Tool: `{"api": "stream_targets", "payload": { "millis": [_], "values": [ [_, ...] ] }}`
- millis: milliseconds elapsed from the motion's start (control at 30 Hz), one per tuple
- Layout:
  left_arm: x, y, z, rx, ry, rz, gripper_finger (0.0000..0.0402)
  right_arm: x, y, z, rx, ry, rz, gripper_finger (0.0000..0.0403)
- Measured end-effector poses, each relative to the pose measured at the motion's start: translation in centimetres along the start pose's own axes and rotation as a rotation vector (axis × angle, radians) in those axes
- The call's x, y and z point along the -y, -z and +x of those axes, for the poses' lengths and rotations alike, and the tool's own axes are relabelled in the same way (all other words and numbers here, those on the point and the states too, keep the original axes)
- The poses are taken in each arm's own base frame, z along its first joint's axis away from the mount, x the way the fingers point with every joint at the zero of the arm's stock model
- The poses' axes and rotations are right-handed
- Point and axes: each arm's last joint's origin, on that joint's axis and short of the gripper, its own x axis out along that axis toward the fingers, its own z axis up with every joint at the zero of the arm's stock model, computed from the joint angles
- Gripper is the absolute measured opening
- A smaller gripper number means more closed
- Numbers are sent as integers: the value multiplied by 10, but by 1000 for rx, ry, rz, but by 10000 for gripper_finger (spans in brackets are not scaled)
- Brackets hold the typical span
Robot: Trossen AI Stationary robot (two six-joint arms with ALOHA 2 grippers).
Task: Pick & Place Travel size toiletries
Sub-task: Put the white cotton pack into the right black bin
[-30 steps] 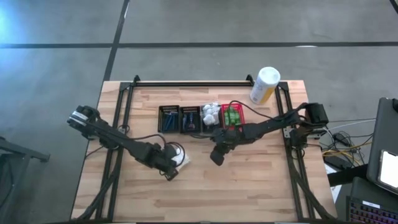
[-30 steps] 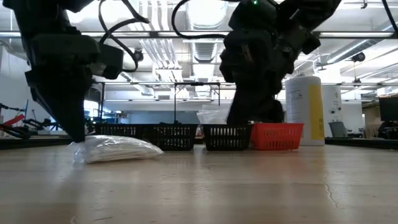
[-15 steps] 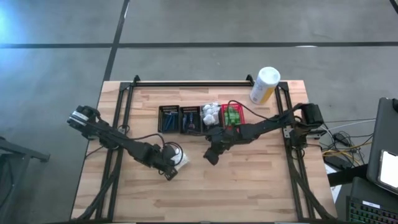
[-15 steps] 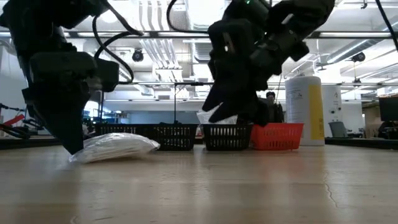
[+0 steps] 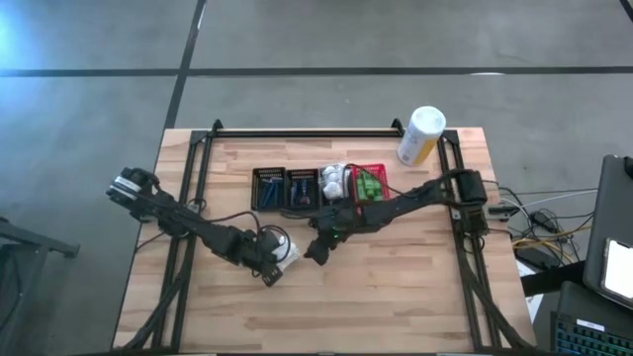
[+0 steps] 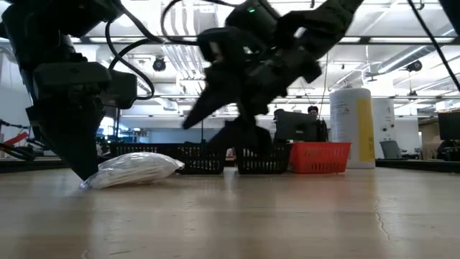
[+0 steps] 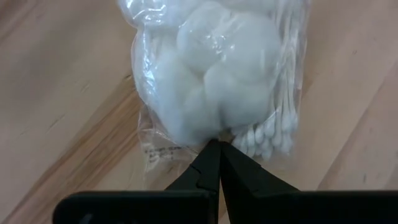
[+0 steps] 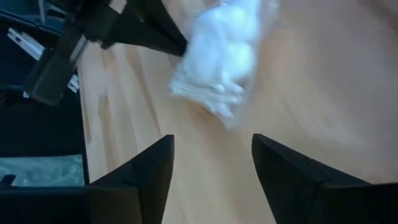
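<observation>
A row of four small mesh baskets [image 5: 318,188] sits toward twelve o'clock on the wooden table [image 5: 396,297]: three black ones and a red basket [image 5: 372,182] at the three-o'clock end. The baskets hold slim dark tubes [image 5: 269,190], white bundles [image 5: 334,179] and little green bottles [image 5: 368,185]. A tall white-and-yellow canister [image 5: 420,135] stands at about one o'clock from the baskets, near the table's edge; any print on it is too small to read. In the low view a person [image 6: 313,112] shows far off in the room behind.

A clear bag of white cotton balls and swabs [image 7: 217,81] lies on the bare wood at about seven o'clock from the baskets. Faint dark print on the bag's edge cannot be read.

The left gripper [image 7: 214,163] has its fingers pressed together, pinching the bag's edge. The right gripper [image 8: 211,165] hovers just beside the bag at its three-o'clock side, fingers apart, holding nothing, the bag lying ahead of its tips.
</observation>
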Motion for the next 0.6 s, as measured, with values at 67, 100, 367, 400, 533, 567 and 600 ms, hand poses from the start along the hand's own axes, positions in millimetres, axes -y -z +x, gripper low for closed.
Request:
{"api": "stream_targets", "payload": {
  "millis": [67, 100, 367, 400, 533, 567, 600],
  "values": [
    [0, 0, 0, 1, 3, 7, 12, -2, -4, 10, -17, -20, -11, 216],
    [0, 0, 0, 1, 3, 7, 12, -3, -6, 14, -29, -23, -12, 219],
    [1, 0, 0, -16, 12, 10, 12, -9, -15, 25, -53, -8, -32, 242],
    [1, 1, 0, -16, 12, 12, 12, -9, -16, 25, -47, -5, -33, 245],
    [1, 1, 0, -19, 13, 18, 12, -7, -16, 25, -25, 22, -27, 260],
    [1, 1, 0, -19, 14, 18, 12, -6, -16, 25, -24, 23, -23, 263],
    [1, 1, 0, -19, 14, 19, 12, -4, -17, 26, -22, 24, -16, 266]
  ]
}}
